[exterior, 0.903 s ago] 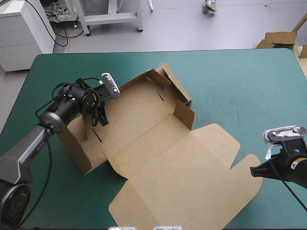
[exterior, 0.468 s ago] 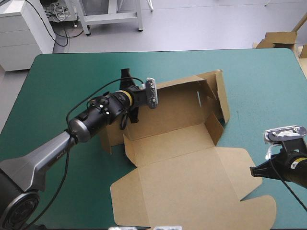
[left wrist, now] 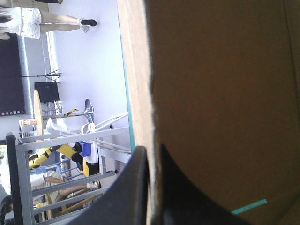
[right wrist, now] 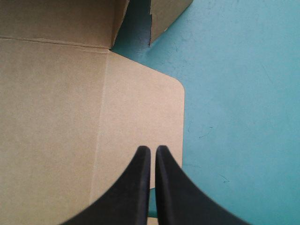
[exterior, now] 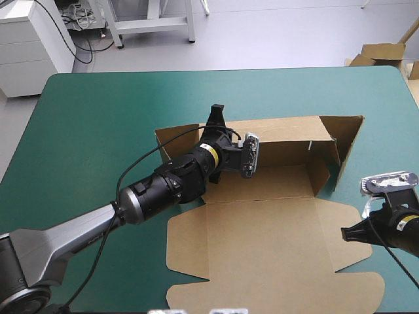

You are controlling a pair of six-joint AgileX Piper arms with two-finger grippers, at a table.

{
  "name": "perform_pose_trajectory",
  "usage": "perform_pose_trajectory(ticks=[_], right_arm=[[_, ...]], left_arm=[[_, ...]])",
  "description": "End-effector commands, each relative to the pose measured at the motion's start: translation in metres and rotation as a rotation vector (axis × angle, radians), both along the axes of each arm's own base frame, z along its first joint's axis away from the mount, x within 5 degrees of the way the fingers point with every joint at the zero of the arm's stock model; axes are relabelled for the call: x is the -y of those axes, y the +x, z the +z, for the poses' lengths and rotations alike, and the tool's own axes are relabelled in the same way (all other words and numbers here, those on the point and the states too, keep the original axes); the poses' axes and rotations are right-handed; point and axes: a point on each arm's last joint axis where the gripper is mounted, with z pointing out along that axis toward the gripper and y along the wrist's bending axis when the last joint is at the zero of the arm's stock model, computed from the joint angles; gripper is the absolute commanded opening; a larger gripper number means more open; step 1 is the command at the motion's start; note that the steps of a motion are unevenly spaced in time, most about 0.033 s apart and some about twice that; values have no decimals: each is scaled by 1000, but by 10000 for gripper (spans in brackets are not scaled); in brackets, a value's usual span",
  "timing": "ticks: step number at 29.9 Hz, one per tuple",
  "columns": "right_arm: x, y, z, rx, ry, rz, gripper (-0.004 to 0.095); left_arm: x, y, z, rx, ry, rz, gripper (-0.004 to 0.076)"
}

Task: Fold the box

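Right gripper (right wrist: 153,149) pinched to a point, nothing in it, hovering over the side flap of the lid (exterior: 262,248), which lies flat on the teal-green cover (exterior: 98,111) nearest the robot. Beyond it the box (exterior: 275,186) stands as an open tray mid-table. Left gripper (left wrist: 153,149) clamps the top edge of the back wall (exterior: 288,134), toward its left end. Board looks light, stiff, easy to crease – I'd take it by edges near the folds, not mid-panel

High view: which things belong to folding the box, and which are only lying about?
Job in hand: box; left gripper, jaws shut on its far wall; right gripper, jaws shut, over the lid flap.
Lying about: spare brown board, beyond the far right corner of the table.
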Motion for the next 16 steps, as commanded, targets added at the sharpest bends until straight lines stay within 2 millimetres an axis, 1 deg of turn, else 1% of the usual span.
perform_pose_trajectory(ticks=[1,5,9,11,16], right_arm=[[0,2,10,67,-2,3,20],[0,2,10,69,-2,3,20],[0,3,11,83,-2,3,20],[0,4,11,93,-2,3,20],[0,5,13,116,-5,3,20]], left_arm=[[4,-12,20,38,-121,12,-8],[5,-15,13,82,-100,21,-8],[6,-23,-5,152,-45,9,-8],[6,-26,-10,210,-34,10,-8],[-1,-28,-27,290,-1,24,-8]])
